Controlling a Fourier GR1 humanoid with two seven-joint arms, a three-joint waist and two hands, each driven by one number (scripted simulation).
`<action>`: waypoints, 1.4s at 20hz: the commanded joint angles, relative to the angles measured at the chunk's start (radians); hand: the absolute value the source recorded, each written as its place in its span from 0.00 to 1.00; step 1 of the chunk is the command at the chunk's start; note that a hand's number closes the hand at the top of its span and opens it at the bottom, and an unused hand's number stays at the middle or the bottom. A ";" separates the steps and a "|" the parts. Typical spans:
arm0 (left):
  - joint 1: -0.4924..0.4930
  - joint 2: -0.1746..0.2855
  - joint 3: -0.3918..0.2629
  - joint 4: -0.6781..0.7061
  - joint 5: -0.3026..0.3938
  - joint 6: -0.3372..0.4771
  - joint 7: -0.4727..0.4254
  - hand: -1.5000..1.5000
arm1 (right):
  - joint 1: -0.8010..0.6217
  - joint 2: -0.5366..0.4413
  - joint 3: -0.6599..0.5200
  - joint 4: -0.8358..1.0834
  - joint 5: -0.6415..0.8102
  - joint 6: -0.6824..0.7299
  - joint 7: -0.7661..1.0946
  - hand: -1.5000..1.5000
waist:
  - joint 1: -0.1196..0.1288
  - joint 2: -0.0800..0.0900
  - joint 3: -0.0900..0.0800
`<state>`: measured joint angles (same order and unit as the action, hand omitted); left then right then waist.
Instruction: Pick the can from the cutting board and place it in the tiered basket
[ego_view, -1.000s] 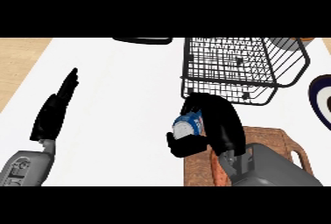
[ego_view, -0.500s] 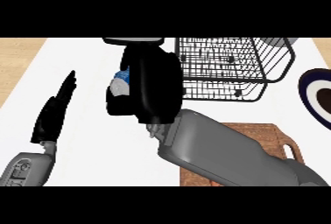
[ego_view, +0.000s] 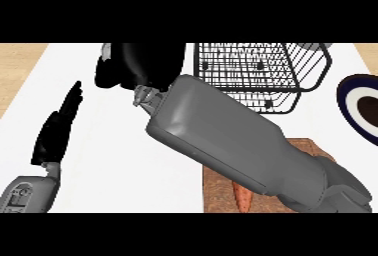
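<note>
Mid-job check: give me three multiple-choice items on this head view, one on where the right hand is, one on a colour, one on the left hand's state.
1. Relative to the tiered basket, the right hand shows:
A. inside it
B. to its left
C. to its right

2. The rim of the plate is:
A. dark blue
B. yellow
C. green

3. The left hand is:
A. gripping the basket
B. curled into a fist
C. open, fingers straight

Answers:
1 B: the black hand sits at the view's top, left of the basket's wire wall.
2 A: the band along the plate's edge, at the view's right, is dark blue.
3 C: it rests at the view's left with straight fingers pointing up, holding nothing.
</note>
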<state>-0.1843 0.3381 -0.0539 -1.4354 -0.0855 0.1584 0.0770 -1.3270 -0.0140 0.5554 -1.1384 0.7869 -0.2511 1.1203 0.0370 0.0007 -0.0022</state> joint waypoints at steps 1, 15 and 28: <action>0.026 0.016 0.023 -0.025 0.002 -0.012 0.006 0.50 | -0.031 0.013 -0.022 0.080 0.011 0.011 0.046 1.00 | -0.017 -0.001 0.001; 0.047 -0.027 0.008 -0.017 -0.033 0.002 -0.030 0.50 | -0.107 -0.125 -0.078 0.465 0.164 0.126 -0.168 1.00 | -0.022 0.002 0.002; 0.038 0.006 0.079 -0.020 -0.002 -0.056 -0.021 0.50 | 0.025 -0.150 -0.229 0.524 0.088 0.077 -0.467 1.00 | -0.023 0.002 0.002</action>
<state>-0.1584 0.3216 -0.0060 -1.4529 -0.1102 0.1333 0.0706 -1.3507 -0.1850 0.3623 -0.6176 0.9005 -0.1583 0.7023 0.0142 0.0032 -0.0001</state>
